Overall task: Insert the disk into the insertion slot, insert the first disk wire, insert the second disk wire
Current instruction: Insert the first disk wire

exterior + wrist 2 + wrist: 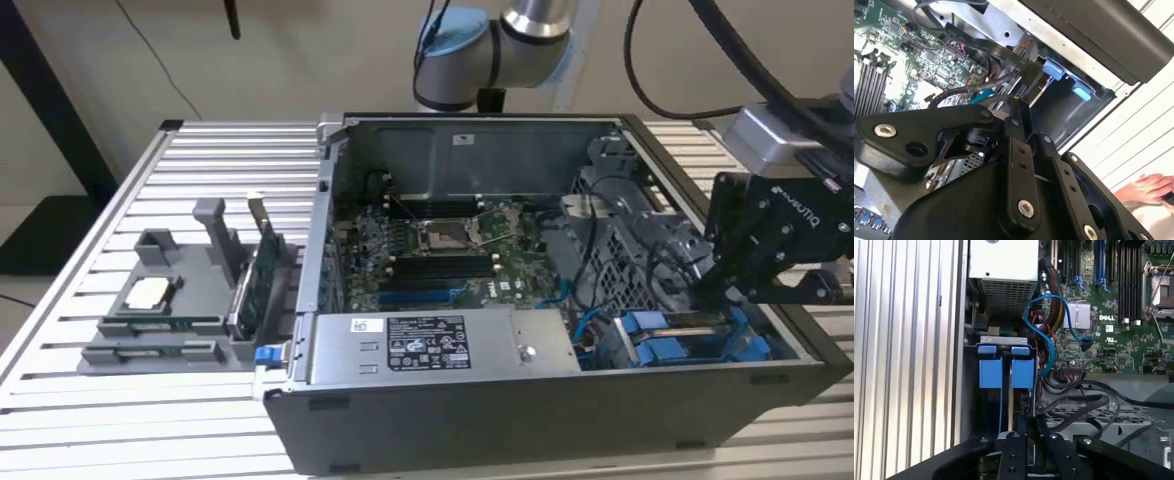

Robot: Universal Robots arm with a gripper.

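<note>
Blue-framed, flat silver-grey disk (1022, 374) sits seated in dark grey metal insertion slot (972, 385). Expect rigid, weighty, shock-sensitive: hold by frame edges. Black claw (1026, 425) narrow, close over it.

Smooth blue plastic fittings (991, 372), perforated matt grey metal insertion slot (1074, 416), ribbed metal table (904, 365).

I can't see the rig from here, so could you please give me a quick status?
Gripper down at the insertion slot. Disk looks seated there in its blue carrier. Black cables crowd close beside the gripper.
</note>
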